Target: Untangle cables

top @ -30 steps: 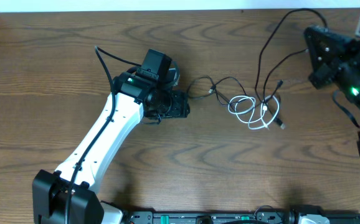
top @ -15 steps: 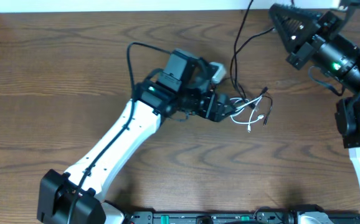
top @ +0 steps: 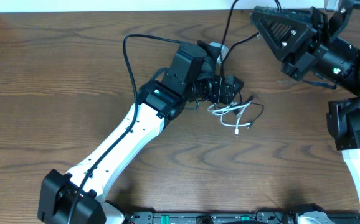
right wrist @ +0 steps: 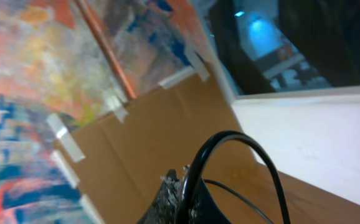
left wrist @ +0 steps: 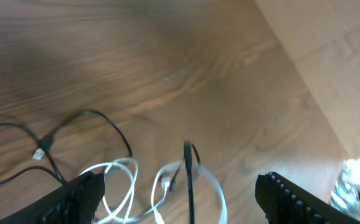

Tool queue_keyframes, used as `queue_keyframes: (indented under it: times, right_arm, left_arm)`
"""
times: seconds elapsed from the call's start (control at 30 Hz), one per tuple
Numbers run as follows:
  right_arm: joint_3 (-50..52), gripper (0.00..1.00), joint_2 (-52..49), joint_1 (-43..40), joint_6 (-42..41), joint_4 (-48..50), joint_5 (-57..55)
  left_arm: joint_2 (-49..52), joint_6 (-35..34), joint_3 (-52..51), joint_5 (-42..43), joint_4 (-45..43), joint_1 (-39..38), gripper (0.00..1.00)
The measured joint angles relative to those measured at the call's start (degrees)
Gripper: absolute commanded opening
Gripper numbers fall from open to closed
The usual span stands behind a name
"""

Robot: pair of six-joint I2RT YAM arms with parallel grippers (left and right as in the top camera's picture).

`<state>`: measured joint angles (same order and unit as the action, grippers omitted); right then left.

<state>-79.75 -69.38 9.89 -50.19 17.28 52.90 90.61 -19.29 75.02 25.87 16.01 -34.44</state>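
Observation:
A tangle of white cable (top: 233, 113) and thin black cable (top: 256, 109) hangs above the wooden table at centre right. My left gripper (top: 228, 91) hovers just above the tangle's upper left, jaws open. In the left wrist view its fingers (left wrist: 183, 202) straddle a taut black cable (left wrist: 188, 180) that rises among white loops (left wrist: 121, 180). My right gripper (top: 267, 23) is raised at the back right and shut on the black cable (right wrist: 195, 171), which loops over its fingertips (right wrist: 183, 190). That cable runs down (top: 227, 34) toward the tangle.
The left arm (top: 130, 134) lies diagonally across the table from the front left. The right arm's base (top: 354, 124) stands at the right edge. A white wall strip (top: 105, 5) borders the table's far edge.
My left gripper has moved right and toward the back, over the tangle. My right gripper has moved left, lifting the black cable. The tangle has bunched and moved left.

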Motion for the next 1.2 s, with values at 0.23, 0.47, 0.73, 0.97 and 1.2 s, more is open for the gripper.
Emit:
queue_keyframes:
  times: [0.23, 0.47, 0.73, 0.97, 1.2]
  right_arm:
    - [0.02, 0.01, -0.17, 1.07, -6.80, 13.07, 2.01]
    - [-0.09, 0.01, -0.17, -0.04, -9.01, 32.87, 0.26]
    - [-0.17, 0.01, -0.09, -7.41, -9.27, 25.90, -2.38]
    - [-0.33, 0.01, -0.15, -13.66, 1.97, -8.76, -5.51]
    - [-0.55, 0.01, -0.98, -16.20, 17.73, -47.04, -29.22]
  left_arm:
    - [0.00, -3.06, 0.00, -4.39, 1.07, -0.02, 0.82]
    - [0.13, -3.41, -0.02, -7.04, 11.78, -0.07, 0.82]
    - [1.84, -2.78, -0.17, -12.76, 19.37, -0.13, 0.82]
    - [1.88, -2.25, -0.59, -14.27, 21.14, -0.13, 0.82]
    - [1.90, -1.55, -0.70, -14.56, 25.11, -0.13, 0.81]
